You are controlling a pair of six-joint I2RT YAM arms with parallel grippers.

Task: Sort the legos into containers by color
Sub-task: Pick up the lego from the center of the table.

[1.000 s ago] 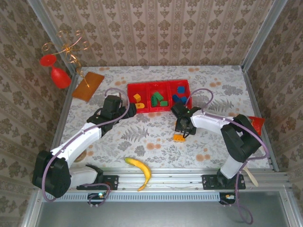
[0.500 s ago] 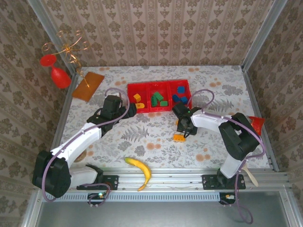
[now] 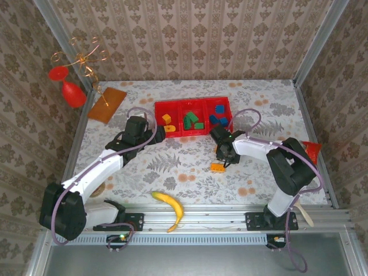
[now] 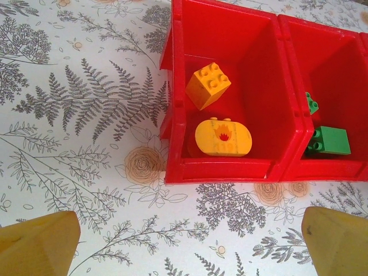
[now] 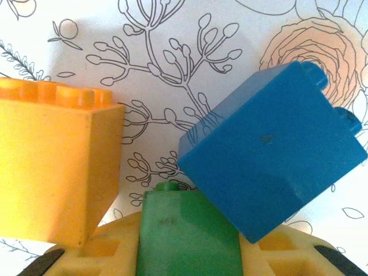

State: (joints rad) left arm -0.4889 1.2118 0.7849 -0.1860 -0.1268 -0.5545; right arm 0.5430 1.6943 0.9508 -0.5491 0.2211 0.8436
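The red tray [image 3: 179, 134] has three compartments: orange legos on the left, green [image 3: 193, 121] in the middle, blue [image 3: 217, 115] on the right. My left gripper [image 3: 161, 132] hovers open just in front of the left compartment, which holds an orange square brick [image 4: 208, 84] and the orange round piece [image 4: 223, 138]. My right gripper [image 3: 223, 157] is low on the table, shut on a green brick [image 5: 190, 230]. A blue brick [image 5: 276, 149] leans against it on the right and an orange brick [image 5: 52, 167] lies to its left. Another orange brick [image 3: 217, 167] shows just below the gripper.
A yellow banana [image 3: 171, 205] lies near the front rail. An orange-brown board [image 3: 107, 103] sits at the back left, beside a red funnel-like thing on a wire stand [image 3: 70, 92]. A red object [image 3: 311, 150] lies at the right edge.
The right wrist has edged slightly to the right over the orange brick. The left arm and the bricks in the tray have not moved.
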